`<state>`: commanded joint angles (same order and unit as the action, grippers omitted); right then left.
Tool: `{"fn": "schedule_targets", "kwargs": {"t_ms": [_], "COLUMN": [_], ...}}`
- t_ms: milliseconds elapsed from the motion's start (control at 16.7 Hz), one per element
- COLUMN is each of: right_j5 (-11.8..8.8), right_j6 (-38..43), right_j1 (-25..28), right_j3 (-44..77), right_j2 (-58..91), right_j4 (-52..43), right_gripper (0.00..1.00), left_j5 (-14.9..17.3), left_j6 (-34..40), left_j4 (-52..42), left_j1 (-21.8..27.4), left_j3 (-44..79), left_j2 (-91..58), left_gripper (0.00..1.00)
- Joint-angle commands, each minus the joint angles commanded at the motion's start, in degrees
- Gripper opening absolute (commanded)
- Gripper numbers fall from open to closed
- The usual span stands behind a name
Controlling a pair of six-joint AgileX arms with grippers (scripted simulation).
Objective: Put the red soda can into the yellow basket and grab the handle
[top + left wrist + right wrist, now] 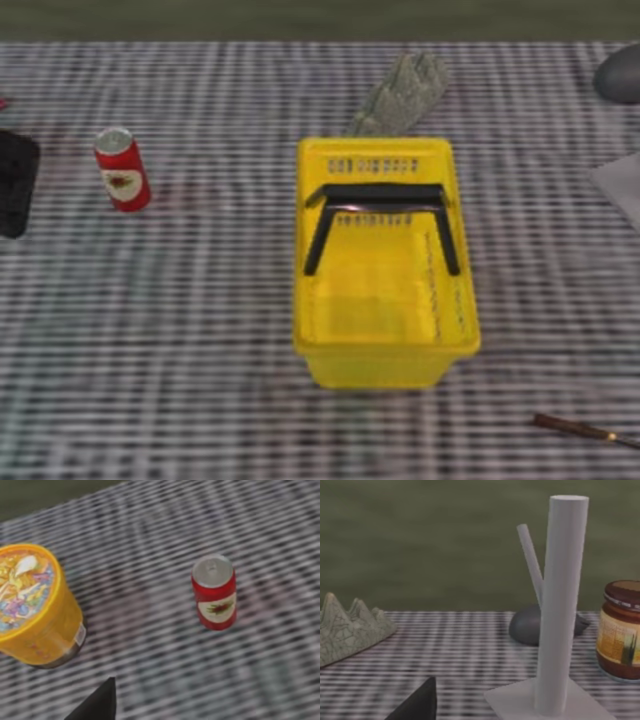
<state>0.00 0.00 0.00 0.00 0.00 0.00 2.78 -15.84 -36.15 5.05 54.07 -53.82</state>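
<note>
The red soda can (122, 169) stands upright on the checked cloth at the left of the table, well apart from the yellow basket (312, 300) at the middle. The black handle (380, 194) lies folded across the basket's far half, and the basket holds nothing. In the left wrist view the can (215, 592) is ahead of my left gripper (200, 716), which is open and short of it, with one dark fingertip (102, 702) showing. My right gripper (465, 716) is open at the far right, away from both, one fingertip (422, 702) in sight.
A yellow printed tub (35, 605) stands beside the can. A black shape (15, 185) sits at the left edge. A grey-green ridged object (400, 95) lies behind the basket. At the right are a white post stand (560, 610), a brown jar (620, 630), a grey lump (620, 75) and a brown stick tool (585, 430).
</note>
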Motion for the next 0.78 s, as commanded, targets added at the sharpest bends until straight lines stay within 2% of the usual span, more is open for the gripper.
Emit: {"fn": "schedule_targets", "kwargs": {"t_ms": [480,780], "right_j5": [0.0,0.0], "right_j6": [0.0,0.0], "right_j1": [0.0,0.0], "right_j3": [0.0,0.0], "right_j2": [0.0,0.0], "right_j4": [0.0,0.0], "right_gripper": [1.0,1.0], "left_j5": [0.1,-0.9], "left_j6": [-13.2,-20.0], "left_j4": [-27.4,-40.7], "left_j1": [2.2,2.5], "left_j3": [46.3,70.0], "left_j2": [-48.3,-73.7], "left_gripper": [1.0,1.0]}}
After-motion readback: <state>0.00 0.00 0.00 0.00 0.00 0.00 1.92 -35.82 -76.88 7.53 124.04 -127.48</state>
